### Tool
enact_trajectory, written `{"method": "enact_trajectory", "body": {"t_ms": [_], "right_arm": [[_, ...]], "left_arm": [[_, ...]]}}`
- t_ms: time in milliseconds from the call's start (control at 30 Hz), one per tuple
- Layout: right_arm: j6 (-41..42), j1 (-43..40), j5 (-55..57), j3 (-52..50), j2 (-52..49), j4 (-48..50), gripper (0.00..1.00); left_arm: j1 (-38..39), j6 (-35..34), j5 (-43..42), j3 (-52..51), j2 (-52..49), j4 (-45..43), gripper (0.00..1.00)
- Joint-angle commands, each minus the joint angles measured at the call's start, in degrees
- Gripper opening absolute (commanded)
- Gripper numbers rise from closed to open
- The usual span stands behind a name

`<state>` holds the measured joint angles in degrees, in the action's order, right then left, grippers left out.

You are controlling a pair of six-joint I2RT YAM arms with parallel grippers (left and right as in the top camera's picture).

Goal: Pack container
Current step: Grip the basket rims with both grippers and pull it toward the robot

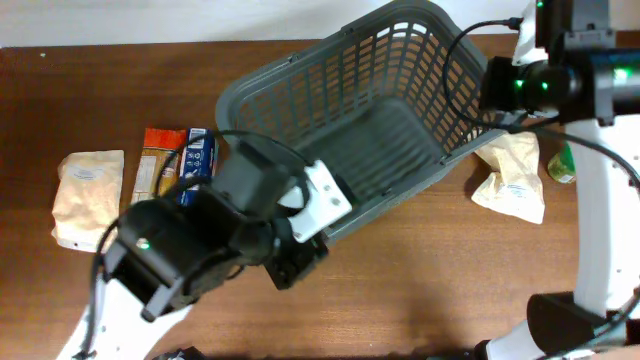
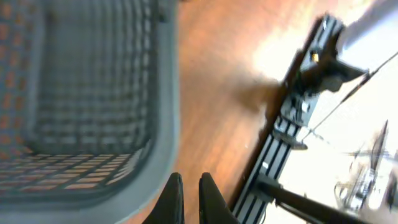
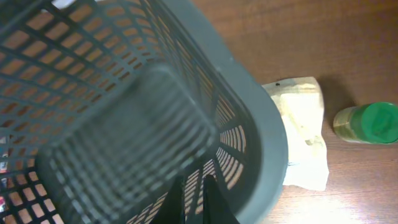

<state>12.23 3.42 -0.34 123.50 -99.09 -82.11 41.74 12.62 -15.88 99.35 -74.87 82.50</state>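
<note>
The container, a large dark grey lattice basket (image 1: 300, 90), stands at the middle of the wooden table and looks empty. Its rim shows in the left wrist view (image 2: 165, 124) and in the right wrist view (image 3: 261, 112). My left gripper (image 2: 189, 186) is shut with nothing between its fingers, just outside the basket's near left rim over bare wood; in the overhead view its wrist (image 1: 295, 255) covers the fingers. My right gripper (image 3: 194, 186) has its fingers close together above the basket, by the right wall.
Left of the basket lie a beige pouch (image 1: 88, 195), an orange snack bar (image 1: 158, 165) and a blue packet (image 1: 200, 155). Right of it lie a cream pouch (image 1: 512, 175), also in the right wrist view (image 3: 301, 134), and a green-lidded jar (image 3: 370, 123).
</note>
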Motion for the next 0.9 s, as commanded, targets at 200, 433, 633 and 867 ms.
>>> {"method": "enact_trajectory", "body": {"t_ms": [200, 433, 633, 867], "right_arm": [[-2.99, 0.33, -3.76, 0.52, -4.59, 1.84, 0.04], [-3.02, 0.31, -3.54, 0.46, -6.6, 2.95, 0.04], [-3.02, 0.31, -3.54, 0.15, -7.93, 1.7, 0.04], [-4.15, 0.33, -3.15, 0.15, -8.02, -1.22, 0.04]], "left_arm": [[4.02, 1.2, 7.15, 0.72, -6.93, 3.54, 0.02], [4.02, 1.97, 7.1, 0.72, -11.39, 2.38, 0.02], [4.02, 2.49, 6.91, 0.72, -12.94, 2.36, 0.02], [3.96, 2.49, 6.97, 0.72, -12.94, 2.16, 0.02]]}}
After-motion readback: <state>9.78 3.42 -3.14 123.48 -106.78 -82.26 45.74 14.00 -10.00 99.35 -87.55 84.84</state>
